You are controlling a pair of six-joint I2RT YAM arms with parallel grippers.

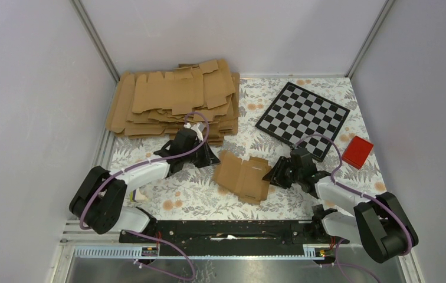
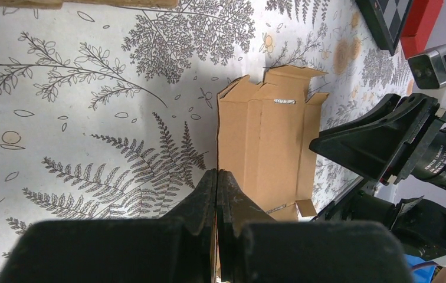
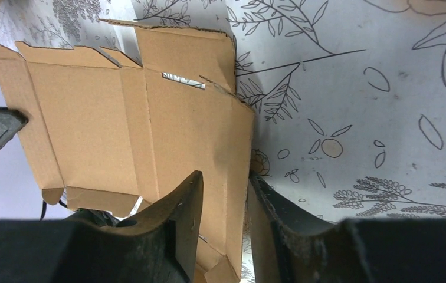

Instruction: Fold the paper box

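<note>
The paper box (image 1: 243,175) lies as a mostly flat brown blank in the middle of the desk (image 1: 185,197), on the leaf-printed cover, between my two arms. Its flaps and creases show, and one end flap is lifted a little off the cloth.

My left end effector (image 2: 216,172) is pressed together on the box's left edge. In the left wrist view the cardboard edge runs straight into the seam between the fingers (image 2: 200,194), and a brown sliver shows there.

My right end effector (image 3: 225,177) sits at the opposite edge with its jaws apart. One finger is over the cardboard, the other is over the cloth just beside it, and the box's edge strip lies in the gap. I cannot tell whether either pad presses on it.

Behind the left arm, a big pile of flat cardboard blanks (image 1: 176,100) fills the far left corner. A checkerboard (image 1: 302,118) lies far right, and a small red block (image 1: 357,151) rests just beside its near corner.
</note>
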